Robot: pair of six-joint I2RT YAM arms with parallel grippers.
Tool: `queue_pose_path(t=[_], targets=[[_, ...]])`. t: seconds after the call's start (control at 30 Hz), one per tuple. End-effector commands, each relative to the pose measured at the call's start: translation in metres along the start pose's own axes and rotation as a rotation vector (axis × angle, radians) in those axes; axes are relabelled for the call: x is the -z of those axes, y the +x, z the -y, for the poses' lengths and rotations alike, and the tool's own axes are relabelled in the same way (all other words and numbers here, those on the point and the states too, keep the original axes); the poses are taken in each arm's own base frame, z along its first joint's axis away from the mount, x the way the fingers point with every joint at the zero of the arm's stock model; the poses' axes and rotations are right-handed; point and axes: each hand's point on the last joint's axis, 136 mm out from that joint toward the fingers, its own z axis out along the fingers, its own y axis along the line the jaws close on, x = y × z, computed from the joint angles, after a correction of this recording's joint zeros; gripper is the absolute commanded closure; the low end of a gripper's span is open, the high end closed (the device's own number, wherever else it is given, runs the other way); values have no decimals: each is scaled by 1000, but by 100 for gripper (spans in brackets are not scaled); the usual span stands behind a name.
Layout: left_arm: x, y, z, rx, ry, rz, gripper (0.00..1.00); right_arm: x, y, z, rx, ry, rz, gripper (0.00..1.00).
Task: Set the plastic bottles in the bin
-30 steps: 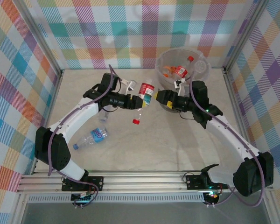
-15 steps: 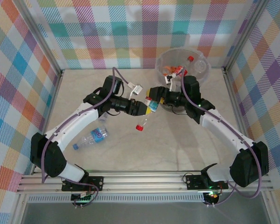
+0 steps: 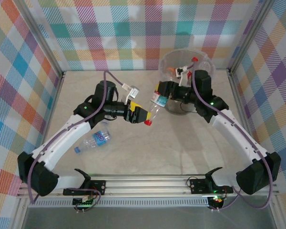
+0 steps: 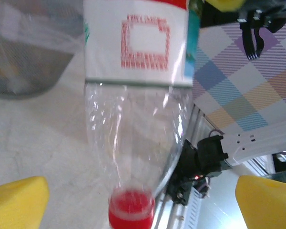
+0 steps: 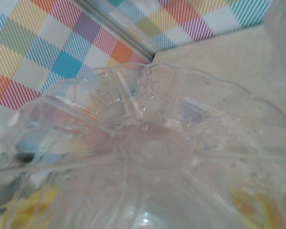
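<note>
A clear plastic bottle with a red-and-white label and a red cap hangs tilted above the table, just left of the bin. My right gripper is shut on its base end; the ribbed base sits right in front of the right wrist camera. My left gripper is open beside the cap end. Its yellow pads stand wide apart, with the cap between them untouched. The bin is a round translucent grey one, and bottles lie inside it.
A blue-labelled bottle lies on the table at front left, under the left arm. The bin's grey wall is close behind the held bottle. Checked walls enclose the table on three sides.
The left gripper has let go of the bottle and risen a little. The right gripper has taken the base end and carries the bottle up toward the bin.
</note>
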Motion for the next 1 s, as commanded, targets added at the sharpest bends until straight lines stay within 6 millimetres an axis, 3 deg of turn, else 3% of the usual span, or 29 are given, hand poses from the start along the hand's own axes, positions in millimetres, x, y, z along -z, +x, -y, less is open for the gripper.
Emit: queue_pose_path(t=[0.0, 0.17, 0.37, 0.53, 0.8, 0.97], targets=[[18, -14, 7, -133, -63, 101, 0, 28, -39, -5, 64, 60, 106, 46], [30, -15, 6, -175, -117, 154, 0, 48, -85, -8, 170, 165, 245, 45], [27, -11, 1, -174, -127, 132, 0, 60, -134, -6, 318, 310, 385, 45], [21, -7, -3, -162, -120, 103, 0, 65, -168, 9, 393, 439, 526, 46], [15, -4, -11, -148, -137, 76, 0, 48, -213, 32, 452, 543, 610, 46], [12, -1, -17, -144, -155, 60, 0, 46, -233, 51, 422, 579, 643, 47]])
